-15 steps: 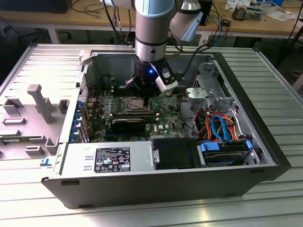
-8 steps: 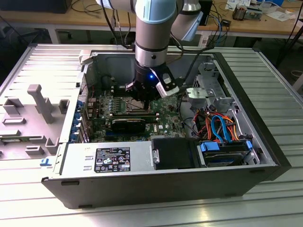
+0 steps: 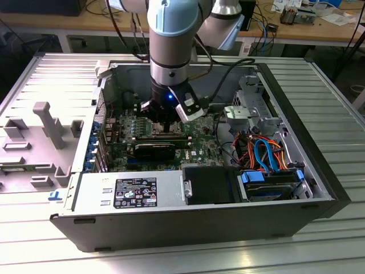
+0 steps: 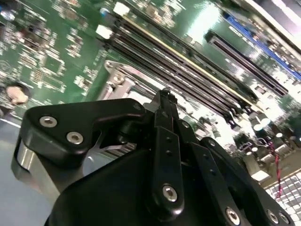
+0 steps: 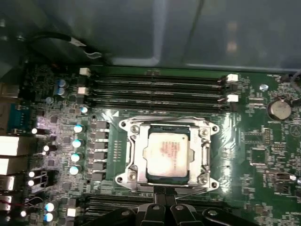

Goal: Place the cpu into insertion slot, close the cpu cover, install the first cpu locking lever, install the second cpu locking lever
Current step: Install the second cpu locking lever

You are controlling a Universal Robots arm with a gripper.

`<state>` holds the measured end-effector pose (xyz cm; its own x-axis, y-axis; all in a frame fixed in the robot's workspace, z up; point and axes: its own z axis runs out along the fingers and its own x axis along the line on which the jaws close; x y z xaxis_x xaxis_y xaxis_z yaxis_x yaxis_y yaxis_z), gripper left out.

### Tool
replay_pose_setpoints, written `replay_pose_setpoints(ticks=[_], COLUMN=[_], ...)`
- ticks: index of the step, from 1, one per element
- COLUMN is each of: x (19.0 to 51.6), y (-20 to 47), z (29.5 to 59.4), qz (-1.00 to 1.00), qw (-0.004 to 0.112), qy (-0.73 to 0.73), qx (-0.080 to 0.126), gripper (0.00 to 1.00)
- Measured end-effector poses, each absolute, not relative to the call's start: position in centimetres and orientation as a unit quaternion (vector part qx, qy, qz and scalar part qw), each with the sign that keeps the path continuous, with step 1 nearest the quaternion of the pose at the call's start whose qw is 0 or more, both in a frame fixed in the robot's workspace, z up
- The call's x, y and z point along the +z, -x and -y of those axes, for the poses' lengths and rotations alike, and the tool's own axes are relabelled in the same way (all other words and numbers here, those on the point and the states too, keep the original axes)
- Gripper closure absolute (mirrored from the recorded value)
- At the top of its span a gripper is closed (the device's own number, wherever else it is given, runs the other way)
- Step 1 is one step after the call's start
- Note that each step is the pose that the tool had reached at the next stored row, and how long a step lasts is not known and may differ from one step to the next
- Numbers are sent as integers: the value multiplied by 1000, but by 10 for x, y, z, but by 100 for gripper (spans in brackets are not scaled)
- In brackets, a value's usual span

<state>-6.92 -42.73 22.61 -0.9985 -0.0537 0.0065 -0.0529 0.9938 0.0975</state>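
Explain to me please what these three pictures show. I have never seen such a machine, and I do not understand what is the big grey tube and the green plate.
The big grey tube is a robot arm. At its end sits a gripper, a black two-finger claw, lowered into an open computer case that lies on a metal table.

The exterior view is taken from outside the arm. Both wrist views come from cameras riding on the arm, so they look closely down at the work.

The green plate is the circuit board. In the first wrist view, the cpu, a silver square chip, lies in the insertion slot, with the cpu cover framing it. The long black memory slots run beside it.

I cannot tell whether the gripper holds anything.
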Motion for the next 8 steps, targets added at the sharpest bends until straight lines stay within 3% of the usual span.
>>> replay_pose_setpoints(ticks=[8], x=[223], y=[86], z=[434], qz=[998], qw=[5], qy=[-27], qx=[-49], gripper=[89])
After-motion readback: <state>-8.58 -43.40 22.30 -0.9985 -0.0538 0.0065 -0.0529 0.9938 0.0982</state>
